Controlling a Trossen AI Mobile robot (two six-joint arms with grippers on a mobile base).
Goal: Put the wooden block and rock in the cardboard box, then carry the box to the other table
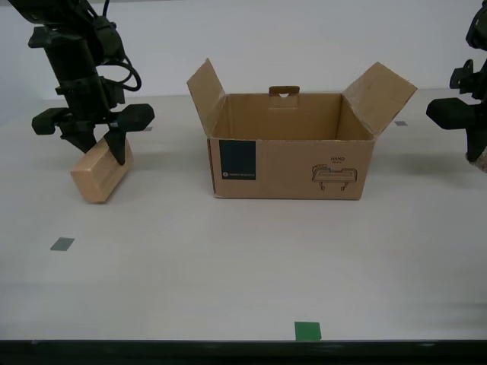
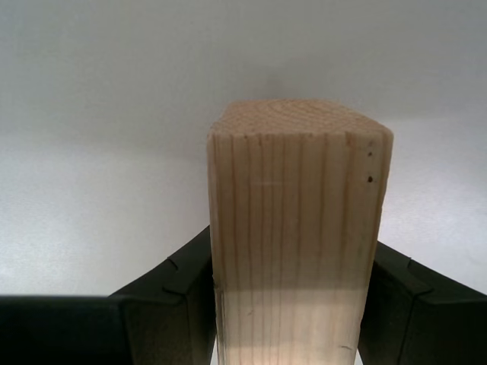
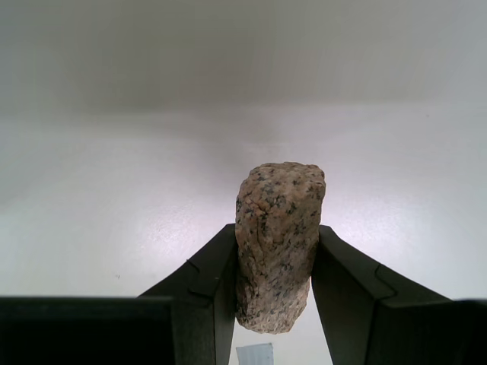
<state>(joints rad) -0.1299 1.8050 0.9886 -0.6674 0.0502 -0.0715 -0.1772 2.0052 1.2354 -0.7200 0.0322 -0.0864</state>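
Currently loading step: my second gripper [image 2: 285, 304] clamps the block [image 1: 102, 173] at the box's [image 1: 291, 160] nine o'clock; my first gripper [image 3: 274, 296] pinches the rock [image 3: 278, 243] at three o'clock; next, carry both over the open top.

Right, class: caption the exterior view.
Second gripper grips the wooden block beside the open cardboard box.
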